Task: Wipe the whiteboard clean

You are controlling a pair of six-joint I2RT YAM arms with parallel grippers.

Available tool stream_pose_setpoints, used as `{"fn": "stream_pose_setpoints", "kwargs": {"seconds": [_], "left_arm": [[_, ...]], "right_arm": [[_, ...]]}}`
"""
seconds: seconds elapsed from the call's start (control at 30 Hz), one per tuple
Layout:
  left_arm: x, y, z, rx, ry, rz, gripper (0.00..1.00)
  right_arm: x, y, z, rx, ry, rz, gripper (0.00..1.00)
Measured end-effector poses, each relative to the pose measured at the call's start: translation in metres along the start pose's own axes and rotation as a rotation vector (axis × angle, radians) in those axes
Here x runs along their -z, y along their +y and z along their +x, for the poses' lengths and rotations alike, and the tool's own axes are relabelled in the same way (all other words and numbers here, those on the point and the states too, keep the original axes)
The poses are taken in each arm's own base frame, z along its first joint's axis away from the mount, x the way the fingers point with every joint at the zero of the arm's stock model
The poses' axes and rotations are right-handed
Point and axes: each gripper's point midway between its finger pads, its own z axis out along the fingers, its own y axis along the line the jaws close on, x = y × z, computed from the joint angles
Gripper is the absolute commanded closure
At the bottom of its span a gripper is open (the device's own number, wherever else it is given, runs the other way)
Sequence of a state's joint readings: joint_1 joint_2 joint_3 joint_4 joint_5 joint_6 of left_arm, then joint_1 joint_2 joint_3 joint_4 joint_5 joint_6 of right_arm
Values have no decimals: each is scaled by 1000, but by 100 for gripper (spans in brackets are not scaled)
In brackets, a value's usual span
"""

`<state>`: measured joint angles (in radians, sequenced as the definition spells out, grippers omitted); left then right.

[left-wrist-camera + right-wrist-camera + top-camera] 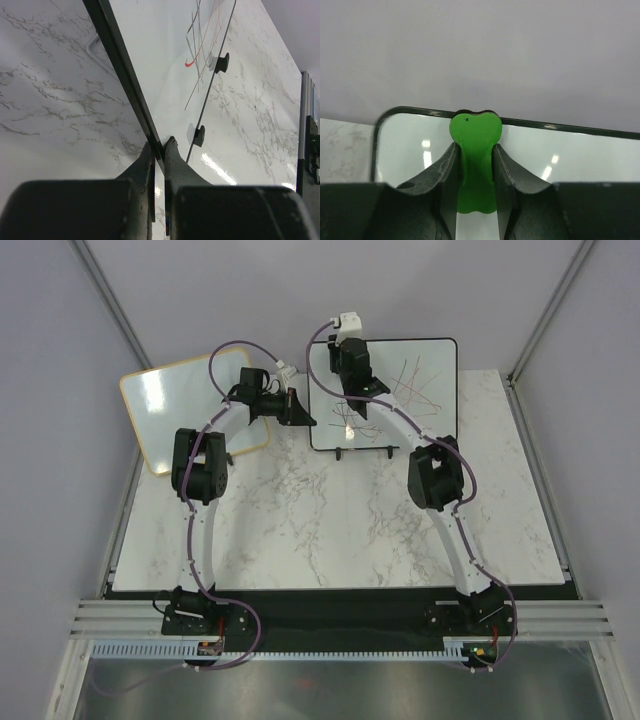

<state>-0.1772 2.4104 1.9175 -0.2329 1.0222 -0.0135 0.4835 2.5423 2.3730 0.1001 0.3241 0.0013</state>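
The whiteboard (420, 390) sat at the tabletop's (330, 530) far side.
The left gripper (159, 147) was pinched tight on its black frame (123, 65); the right gripper (474, 149) clamped a green eraser (475, 127) at its top edge.

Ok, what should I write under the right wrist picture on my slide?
The right pincer grips a green eraser at the edge of the whiteboard, near a rounded corner.

End effectors (160, 144) (474, 146) clenched (arms outstretched)
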Motion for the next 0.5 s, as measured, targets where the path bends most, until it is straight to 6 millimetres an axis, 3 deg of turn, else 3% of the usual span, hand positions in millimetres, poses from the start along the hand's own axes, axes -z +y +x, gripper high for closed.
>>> {"fn": "stream_pose_setpoints", "kwargs": {"seconds": [0.2,0.33,0.4,0.5], "left_arm": [[0,-1,0,0,1,2,98],[0,-1,0,0,1,2,98],[0,-1,0,0,1,2,98],[0,-1,1,4,3,2,98]], "right_arm": [[3,-83,-5,1,29,162,100],[1,-126,-8,-3,30,242,100],[1,-135,-7,-4,35,254,100],[2,-129,-6,-9,37,247,100]]}}
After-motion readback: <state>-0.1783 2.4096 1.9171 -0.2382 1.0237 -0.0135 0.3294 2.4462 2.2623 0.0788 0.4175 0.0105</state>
